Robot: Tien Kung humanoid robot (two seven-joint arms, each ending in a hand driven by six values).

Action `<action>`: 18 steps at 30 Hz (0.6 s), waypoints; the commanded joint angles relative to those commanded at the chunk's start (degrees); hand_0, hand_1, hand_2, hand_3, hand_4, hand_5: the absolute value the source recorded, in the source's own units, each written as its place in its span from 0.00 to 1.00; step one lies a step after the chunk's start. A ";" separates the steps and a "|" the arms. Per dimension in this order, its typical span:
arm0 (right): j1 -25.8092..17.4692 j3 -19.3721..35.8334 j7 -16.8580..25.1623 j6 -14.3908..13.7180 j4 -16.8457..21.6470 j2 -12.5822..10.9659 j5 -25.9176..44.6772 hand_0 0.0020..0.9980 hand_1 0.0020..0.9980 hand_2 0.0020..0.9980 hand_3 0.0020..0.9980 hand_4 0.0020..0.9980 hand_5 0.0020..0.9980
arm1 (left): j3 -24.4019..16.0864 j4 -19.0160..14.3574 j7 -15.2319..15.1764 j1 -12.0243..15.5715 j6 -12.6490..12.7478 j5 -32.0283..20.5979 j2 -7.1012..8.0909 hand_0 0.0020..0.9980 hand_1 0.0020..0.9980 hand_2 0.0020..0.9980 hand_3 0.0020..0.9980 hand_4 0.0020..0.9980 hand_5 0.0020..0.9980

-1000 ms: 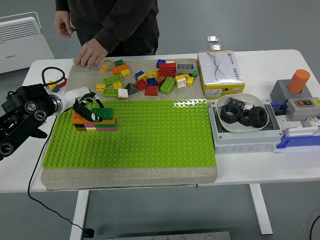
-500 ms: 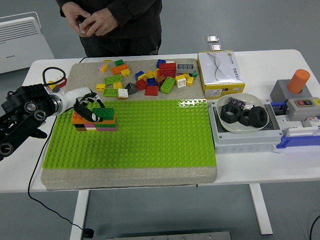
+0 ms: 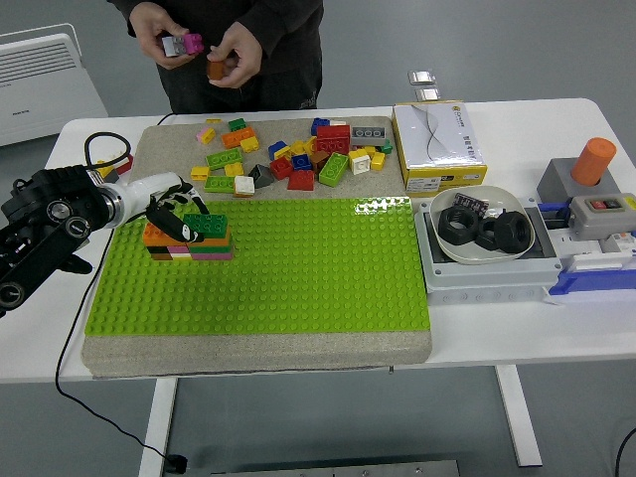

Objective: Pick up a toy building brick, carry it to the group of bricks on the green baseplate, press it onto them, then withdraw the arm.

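Your left hand (image 3: 179,221) has its fingers clasped on the green brick (image 3: 206,226) atop the brick stack (image 3: 189,242), at the baseplate's (image 3: 298,278) nine o'clock; no writing is legible.

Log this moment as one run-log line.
left hand: on green brick atop brick stack | green baseplate: stack at left end | person's hands: holding bricks | right arm: out of view

Your left arm (image 3: 50,224) reaches in from the left edge, low over the counter, its white wrist leading to the left hand (image 3: 177,217). Its dark fingers (image 3: 191,233) curl down, closed around the top of what they grip. Your right arm is out of view.
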 joint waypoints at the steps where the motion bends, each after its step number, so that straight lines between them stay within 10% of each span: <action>1: -0.01 -0.03 -0.03 -0.03 0.00 0.01 0.06 0.69 0.67 0.62 0.74 0.93 1.00 | 0.00 0.03 -0.03 -0.03 -0.07 0.00 0.02 0.94 0.95 0.95 0.58 0.52 0.00; 18: -0.14 -0.43 -0.24 -0.28 0.00 -0.02 0.65 0.69 0.67 0.62 0.74 0.93 1.00 | -0.23 0.16 -0.38 -0.05 -0.13 0.08 -0.14 0.94 0.95 0.95 0.59 0.54 0.00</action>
